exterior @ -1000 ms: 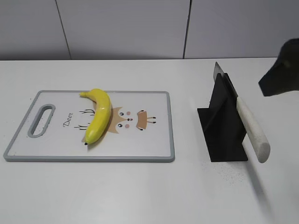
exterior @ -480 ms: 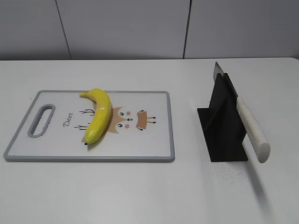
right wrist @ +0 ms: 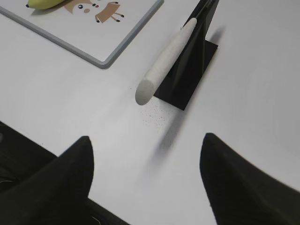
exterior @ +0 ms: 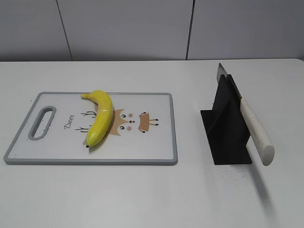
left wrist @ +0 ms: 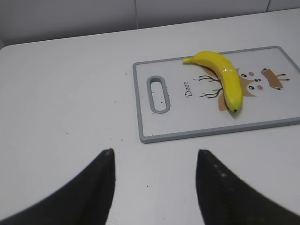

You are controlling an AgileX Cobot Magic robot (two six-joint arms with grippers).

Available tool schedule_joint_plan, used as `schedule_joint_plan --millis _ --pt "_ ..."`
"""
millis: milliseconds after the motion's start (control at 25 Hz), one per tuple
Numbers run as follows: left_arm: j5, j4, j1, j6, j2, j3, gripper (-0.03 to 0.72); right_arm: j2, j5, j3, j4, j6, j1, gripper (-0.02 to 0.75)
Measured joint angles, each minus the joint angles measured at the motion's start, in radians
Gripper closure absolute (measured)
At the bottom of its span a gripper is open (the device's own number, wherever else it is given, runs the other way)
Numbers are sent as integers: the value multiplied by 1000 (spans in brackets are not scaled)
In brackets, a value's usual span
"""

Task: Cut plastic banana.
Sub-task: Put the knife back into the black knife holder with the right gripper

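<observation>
The yellow plastic banana (exterior: pixel 100 117) lies whole on a white cutting board (exterior: pixel 152 149) with a grey rim and a deer drawing. It also shows in the left wrist view (left wrist: pixel 225 77) and partly in the right wrist view (right wrist: pixel 44 3). A knife (exterior: pixel 254 128) with a white handle rests slanted in a black stand (exterior: pixel 227 127); its handle (right wrist: pixel 166 61) points toward my right gripper. My left gripper (left wrist: pixel 154 152) is open and empty, short of the board's (left wrist: pixel 206 133) near edge. My right gripper (right wrist: pixel 147 140) is open and empty, apart from the knife handle. Neither gripper shows in the exterior view.
The white table (exterior: pixel 142 194) carries only the board and the knife stand (right wrist: pixel 187 79). A grey panelled wall (exterior: pixel 128 28) runs behind the table's far edge.
A dark part of the right arm at the exterior view's right edge one second ago has left the view. The banana, board and knife have not moved.
</observation>
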Motion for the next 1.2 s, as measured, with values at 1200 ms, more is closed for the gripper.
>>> schedule_joint_plan --millis 1200 --pt "0 -5 0 0 -1 0 103 -445 49 158 19 36 -54 183"
